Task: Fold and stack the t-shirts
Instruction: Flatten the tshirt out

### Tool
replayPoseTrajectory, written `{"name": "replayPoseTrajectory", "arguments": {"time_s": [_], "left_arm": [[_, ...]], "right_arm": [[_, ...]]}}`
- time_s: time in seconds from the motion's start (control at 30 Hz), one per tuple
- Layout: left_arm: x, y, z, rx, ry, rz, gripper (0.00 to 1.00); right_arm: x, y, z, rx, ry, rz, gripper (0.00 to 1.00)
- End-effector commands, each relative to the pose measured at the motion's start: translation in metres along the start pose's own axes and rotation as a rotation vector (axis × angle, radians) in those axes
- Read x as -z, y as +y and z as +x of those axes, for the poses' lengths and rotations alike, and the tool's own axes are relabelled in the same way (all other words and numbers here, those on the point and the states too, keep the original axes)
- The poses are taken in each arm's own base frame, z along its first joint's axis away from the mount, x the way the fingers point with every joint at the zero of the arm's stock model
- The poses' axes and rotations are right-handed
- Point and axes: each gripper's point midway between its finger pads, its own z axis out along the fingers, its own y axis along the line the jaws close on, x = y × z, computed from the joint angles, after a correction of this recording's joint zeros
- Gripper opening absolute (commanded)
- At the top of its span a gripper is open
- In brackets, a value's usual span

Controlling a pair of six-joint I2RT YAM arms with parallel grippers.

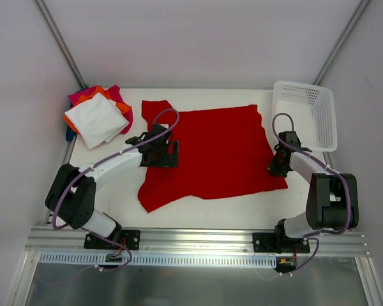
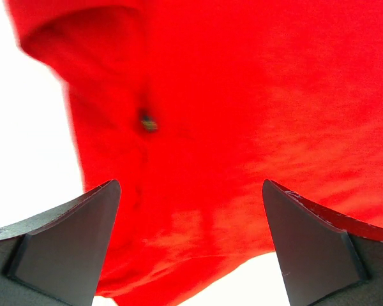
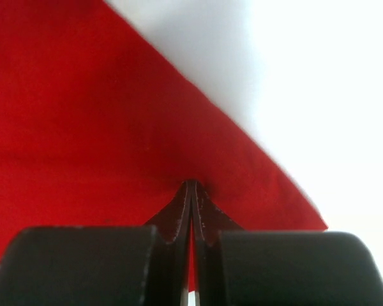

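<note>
Treat the red t-shirt as light, limp cloth: no stiffness, sags from any single hold, drags and wrinkles instead of sliding as a sheet. Not fragile. Expect some friction against the table. Lies spread open and mostly flat just beside the basket, reaching away from it across the middle of the table, hem edge toward the basket by the look of it, sleeves at the end far from it. Judged not yet folded.

Take hold at edges and corners only, pinching through hem or seam for a firmer bite on doubled cloth. Use two holds along one edge, lift both together, and carry that edge over to keep the fold line straight. Avoid pinching mid-panel: likely to bunch the cloth.

Right gripper: closed, pinching the shirt's edge near the front right corner, with a sliver of red visible between the fingers.

Left gripper: spread wide, holding nothing, low over the shirt at the end far from the basket, near a sleeve. Above it, not touching.

Folded stack, at the side of the table farthest from the basket: white t-shirt on top, orange t-shirt and magenta t-shirt beneath, a bit of blue t-shirt at the stack's edge.
</note>
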Motion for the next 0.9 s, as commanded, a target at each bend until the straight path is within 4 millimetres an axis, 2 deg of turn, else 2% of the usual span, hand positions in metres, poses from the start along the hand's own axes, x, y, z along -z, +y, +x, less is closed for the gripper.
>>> {"name": "replayPoseTrajectory", "arguments": {"time_s": [0.0,0.07,0.13,0.17,0.2,0.27,0.3,0.33,0.37,0.47,0.57,0.67,0.7,0.87], "left_arm": [[0.014,-0.004,-0.004,-0.009,-0.038,0.033,0.95],[0.019,-0.004,-0.005,-0.001,-0.053,0.041,0.95],[0.023,-0.004,-0.006,0.003,-0.061,0.047,0.95],[0.025,-0.005,-0.007,0.006,-0.067,0.052,0.95],[0.028,-0.005,-0.009,0.01,-0.079,0.059,0.95],[0.031,-0.005,-0.011,0.01,-0.09,0.061,0.95],[0.034,-0.006,-0.014,0.014,-0.102,0.062,0.95],[0.034,-0.006,-0.015,0.013,-0.106,0.06,0.95],[0.034,-0.004,-0.015,0.013,-0.109,0.051,0.96],[0.026,-0.001,-0.011,0.017,-0.087,0.032,0.96],[0.014,0.003,-0.01,0.017,-0.075,-0.005,0.96],[-0.005,0.011,-0.02,0.031,-0.087,-0.098,0.96],[-0.006,0.011,-0.032,0.046,-0.114,-0.111,0.96],[-0.024,-0.004,-0.065,0.092,-0.159,-0.042,0.97]], "right_arm": [[0.007,-0.038,0.0,-0.102,0.004,0.101,0.01],[0.017,-0.038,-0.01,-0.132,-0.04,0.087,0.01],[0.027,-0.028,-0.019,-0.133,-0.068,0.037,0.02],[0.033,-0.025,-0.023,-0.133,-0.087,0.019,0.18],[0.043,-0.019,-0.03,-0.128,-0.123,-0.016,0.27],[0.061,-0.006,-0.038,-0.095,-0.168,-0.046,0.52],[0.073,-0.006,-0.045,-0.095,-0.215,-0.051,0.78],[0.082,0.005,-0.04,-0.053,-0.223,-0.076,0.92],[0.092,0.012,-0.044,-0.046,-0.247,-0.099,0.99],[0.123,0.037,-0.045,0.005,-0.311,-0.185,0.99],[0.139,0.056,-0.038,0.056,-0.331,-0.24,1.0],[0.145,0.072,-0.032,0.081,-0.336,-0.289,0.99],[0.144,0.075,-0.031,0.088,-0.335,-0.297,1.0],[0.14,0.084,-0.023,0.125,-0.307,-0.31,0.99]]}}
